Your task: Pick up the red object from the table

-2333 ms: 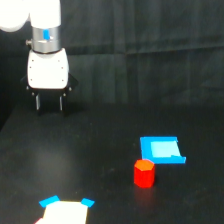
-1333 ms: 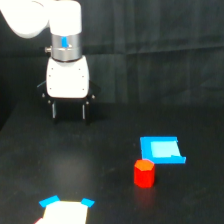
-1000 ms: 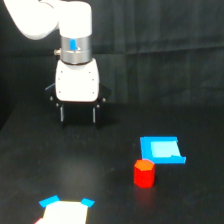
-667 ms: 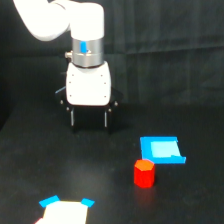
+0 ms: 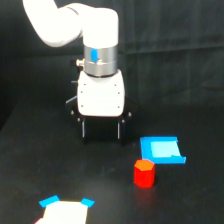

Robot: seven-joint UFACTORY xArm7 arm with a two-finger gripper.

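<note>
Nearest the camera, at the lower edge of the exterior view, a pale flat card with bright blue corners (image 5: 64, 210) is seen lying on the flat matte black tabletop (image 5: 190, 200). Further in and toward the exterior view's right, the small bright red hexagonal block with an orange-tinted top (image 5: 144, 173) stands upright on the tabletop, free on all sides that can be seen. Just behind it, close to its upper edge, a flat blue tray-like piece (image 5: 161, 150) is laid.

The block is judged to be rigid, light and smooth-sided, probably plastic or painted wood, so little force should be needed. A hold across two opposite flat faces, low enough for a firm seat, is suggested; a hold on the corners would likely let it twist. Care is advised near the tray.

Beyond these, the white arm's tool (image 5: 101, 131) hangs above the tabletop, well apart from the block and toward the exterior view's left of it. Its two dark fingers are spread with a clear gap, and nothing is held between them.
</note>
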